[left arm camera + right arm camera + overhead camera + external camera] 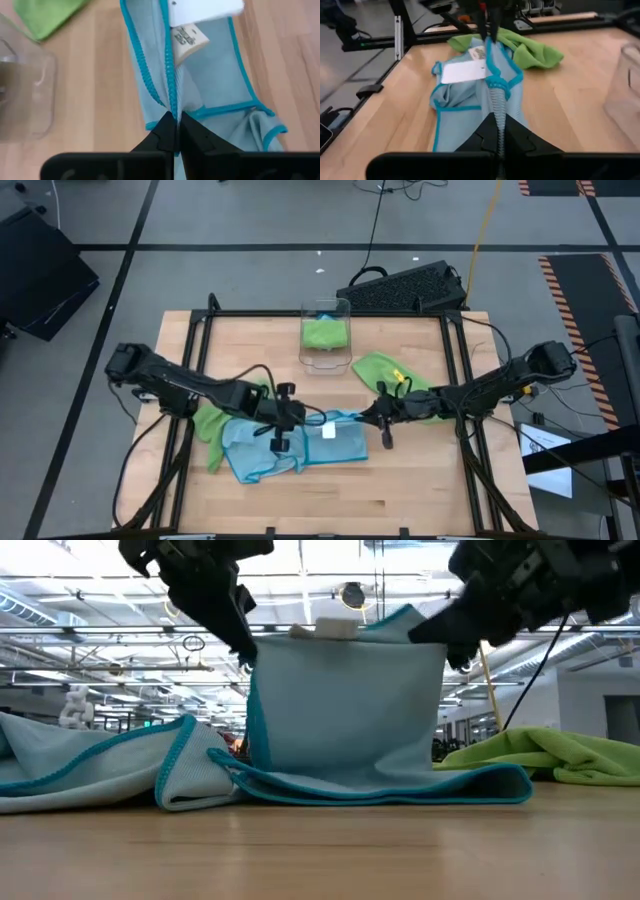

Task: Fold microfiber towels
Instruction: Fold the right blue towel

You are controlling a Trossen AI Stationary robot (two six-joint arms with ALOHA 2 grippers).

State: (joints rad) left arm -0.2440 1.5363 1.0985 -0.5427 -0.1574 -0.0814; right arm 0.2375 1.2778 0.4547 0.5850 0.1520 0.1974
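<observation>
We are holding a light blue towel [335, 442] by its upper edge between us: the left gripper [174, 134] is clenched on one corner of the teal hem and the right gripper [496, 131] is pinching the opposite corner, so the cloth is hanging below both sets of fingers and pooling on the table [420, 490] under them. It is sagging limply (light, soft, no stiffness, we judge), so corners and the stitched hem are looking like the surest holds.
</observation>
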